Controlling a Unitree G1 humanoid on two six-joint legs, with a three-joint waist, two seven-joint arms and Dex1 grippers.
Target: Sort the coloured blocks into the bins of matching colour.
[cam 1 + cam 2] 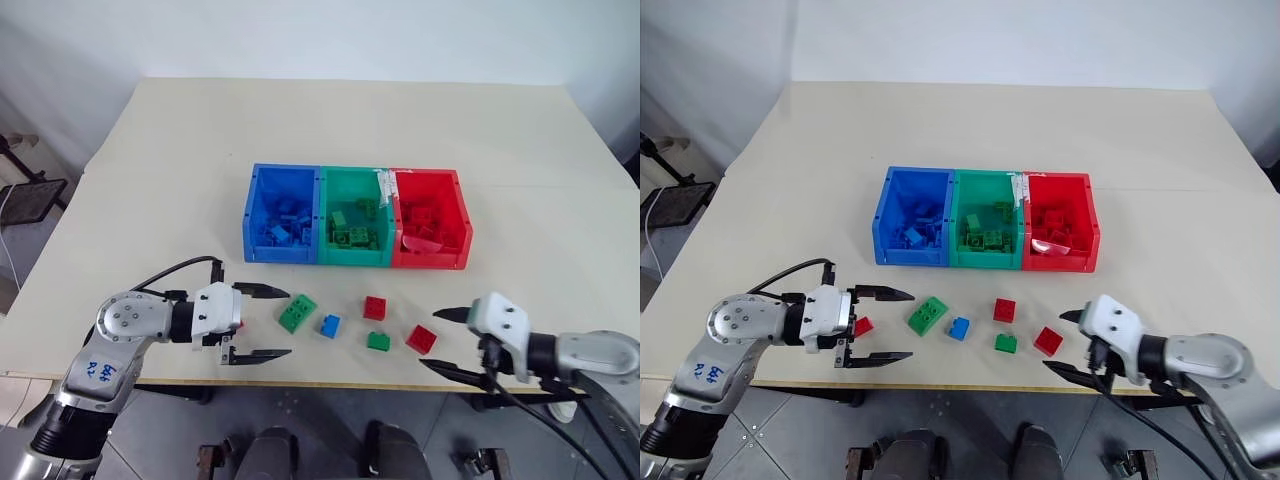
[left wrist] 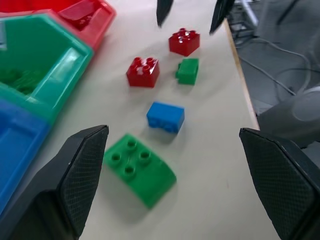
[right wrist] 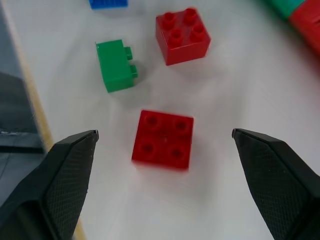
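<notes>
The joined bins stand mid-table: blue, green and red, each holding blocks of its own colour. Loose blocks lie near the front edge: a larger green one, a blue one, a red one, a small green one and another red one. My left gripper is open, pointing right at the larger green block; a small red block lies between its fingers near the palm. My right gripper is open, its fingers either side of a red block.
The table's front edge runs just below the loose blocks and both grippers. Bare tabletop stretches behind and beside the bins. A black stand is on the floor to the left.
</notes>
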